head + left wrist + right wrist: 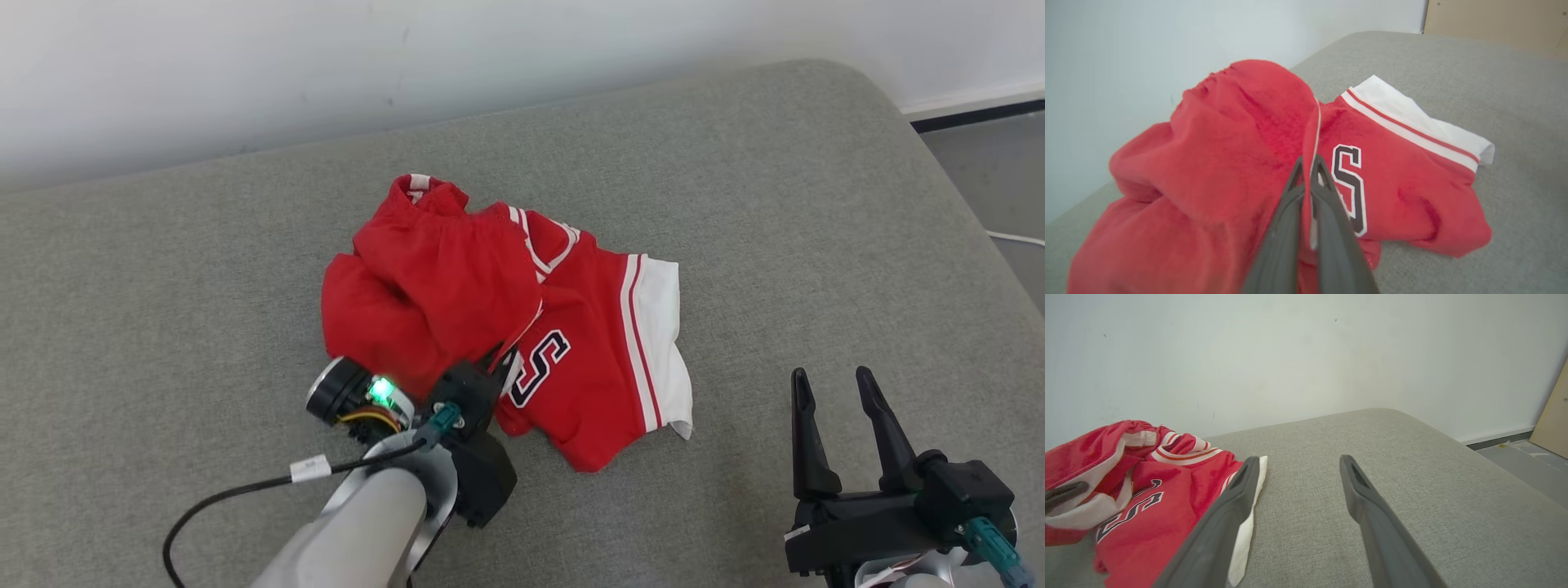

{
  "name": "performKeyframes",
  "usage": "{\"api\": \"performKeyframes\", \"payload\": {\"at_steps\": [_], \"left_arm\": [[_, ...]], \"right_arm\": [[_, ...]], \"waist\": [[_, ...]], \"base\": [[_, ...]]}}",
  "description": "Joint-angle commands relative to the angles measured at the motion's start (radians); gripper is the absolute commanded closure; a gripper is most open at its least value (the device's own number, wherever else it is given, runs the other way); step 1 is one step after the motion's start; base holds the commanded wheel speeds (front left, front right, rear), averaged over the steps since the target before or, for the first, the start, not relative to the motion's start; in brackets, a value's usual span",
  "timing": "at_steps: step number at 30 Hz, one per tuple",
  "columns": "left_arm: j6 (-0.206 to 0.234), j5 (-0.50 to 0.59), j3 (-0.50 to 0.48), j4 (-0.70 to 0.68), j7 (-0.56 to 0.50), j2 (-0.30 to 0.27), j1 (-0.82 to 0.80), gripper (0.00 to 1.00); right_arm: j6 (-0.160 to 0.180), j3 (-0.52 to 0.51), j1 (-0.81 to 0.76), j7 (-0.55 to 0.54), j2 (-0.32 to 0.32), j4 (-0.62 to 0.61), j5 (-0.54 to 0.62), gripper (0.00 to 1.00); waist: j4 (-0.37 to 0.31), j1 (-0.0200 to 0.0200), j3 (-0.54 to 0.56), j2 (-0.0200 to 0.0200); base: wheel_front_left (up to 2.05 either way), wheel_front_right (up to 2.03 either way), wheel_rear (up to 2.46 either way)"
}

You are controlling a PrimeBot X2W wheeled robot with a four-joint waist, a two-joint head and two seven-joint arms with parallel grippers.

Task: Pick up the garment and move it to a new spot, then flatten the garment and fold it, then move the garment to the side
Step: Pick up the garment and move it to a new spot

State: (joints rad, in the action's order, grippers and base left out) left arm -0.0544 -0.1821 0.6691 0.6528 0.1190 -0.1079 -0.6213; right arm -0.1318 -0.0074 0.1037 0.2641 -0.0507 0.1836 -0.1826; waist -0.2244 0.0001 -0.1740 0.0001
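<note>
The red sports garment with white side stripes and a black-and-white character on it lies crumpled in the centre of the head view, its red bulk heaped to the left and a white-edged panel spread to the right. At its lower edge the left gripper is pinched tight on a thin ridge of red cloth with white piping, which the left wrist view shows running up between the two dark fingers.

The bite looks narrow. On a lift, that slim fold could slide out, or only one layer might rise while the rest drags across the grey woven cushion and twists further. Because the hold is near one edge, the cloth would likely hang lopsided and land bunched, which would make flattening harder.

The right gripper stands at the lower right of the head view, fingers spread wide and holding nothing, just clear of the white hem.

Counted: one garment, two grippers, one cushion, one black cable with a white tag trailing at the lower left, and one white wall behind.
</note>
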Motion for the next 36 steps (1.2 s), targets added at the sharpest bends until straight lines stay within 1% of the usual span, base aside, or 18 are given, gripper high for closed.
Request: {"api": "performKeyframes", "payload": {"at_steps": [1,6,10,17,23,29,36], "left_arm": [[-0.006,-0.008,-0.004,-0.005,0.018,0.006,-0.026,1.00],[-0.031,-0.032,-0.020,-0.038,0.041,0.008,-0.120,1.00],[-0.045,-0.034,-0.043,-0.077,0.037,-0.018,-0.249,1.00],[-0.066,-0.055,-0.085,-0.124,-0.007,-0.072,-0.502,1.00],[-0.070,-0.091,-0.123,-0.151,-0.027,-0.088,-0.674,1.00],[-0.074,-0.109,-0.135,-0.139,-0.028,-0.109,-0.779,1.00],[-0.071,-0.124,-0.144,-0.116,-0.011,-0.130,-0.796,1.00]], "right_arm": [[0.002,0.000,0.004,0.001,0.001,-0.001,0.003,0.00],[0.002,0.010,-0.003,0.001,0.000,0.006,-0.001,0.00],[0.002,0.016,-0.004,0.001,0.001,0.011,-0.005,0.00],[0.002,0.023,0.011,0.001,0.000,0.013,-0.023,0.00],[0.002,0.021,0.007,0.001,0.000,0.013,-0.035,0.00],[0.002,0.022,0.014,0.001,0.000,0.014,-0.041,0.00],[0.002,0.015,0.014,0.001,0.000,0.013,-0.038,0.00]], "waist": [[0.009,-0.0001,0.008,-0.0001],[0.026,-0.0001,0.031,-0.0001],[0.031,-0.0001,0.045,-0.0001],[0.001,-0.0001,0.044,-0.0001],[-0.016,-0.0001,0.034,-0.0001],[-0.016,-0.0001,0.026,-0.0001],[0.009,-0.0001,0.024,-0.0001]], "base": [[0.00,0.00,0.00],[0.00,0.00,0.00],[0.00,0.00,0.00],[0.00,0.00,0.00],[0.00,0.00,0.00],[0.00,0.00,0.00],[0.00,0.00,0.00]]}}
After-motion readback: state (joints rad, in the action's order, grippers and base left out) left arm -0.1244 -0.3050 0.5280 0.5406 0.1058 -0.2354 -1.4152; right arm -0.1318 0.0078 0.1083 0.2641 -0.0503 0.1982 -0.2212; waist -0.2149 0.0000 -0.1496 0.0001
